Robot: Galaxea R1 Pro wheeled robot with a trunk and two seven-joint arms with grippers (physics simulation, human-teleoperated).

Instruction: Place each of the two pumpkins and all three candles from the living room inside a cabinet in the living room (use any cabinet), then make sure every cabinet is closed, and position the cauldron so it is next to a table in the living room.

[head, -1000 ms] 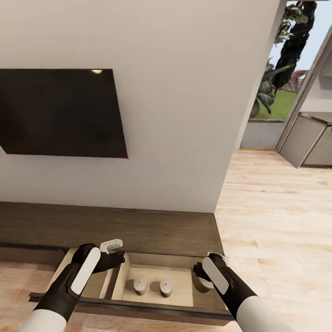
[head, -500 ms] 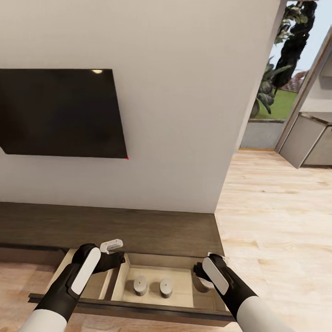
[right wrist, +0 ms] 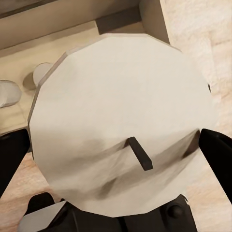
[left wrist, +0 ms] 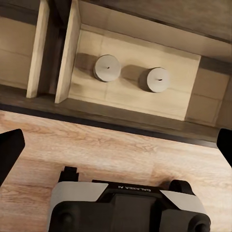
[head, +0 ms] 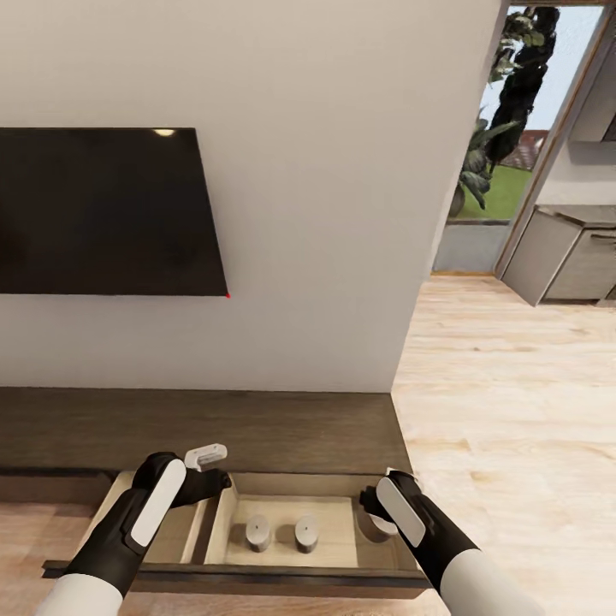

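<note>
So the right tool [head: 376,513] is clamped on the third stubby beige-grey candle [right wrist: 123,130], wick end facing the wrist camera, and it hangs right over the open pale wood drawer [head: 329,560] of the long low dark brown cabinet [head: 257,428]. The other two beige-grey candles [head: 257,533] sit upright side by side on the drawer floor, just to the left of the held one, so I'd guess the drop spot is straight down, in the bare patch at the drawer's right end. The candle's long axis looks roughly vertical already.

The left tool [head: 214,479] is spread wide and empty over the drawer's left divider, looking down on those two candles [left wrist: 107,67].

Annoying bit: in the head view the right forearm covers most of the held candle, so I can't tell how high it is above the drawer floor. No pumpkins or cauldron to be seen here.
</note>
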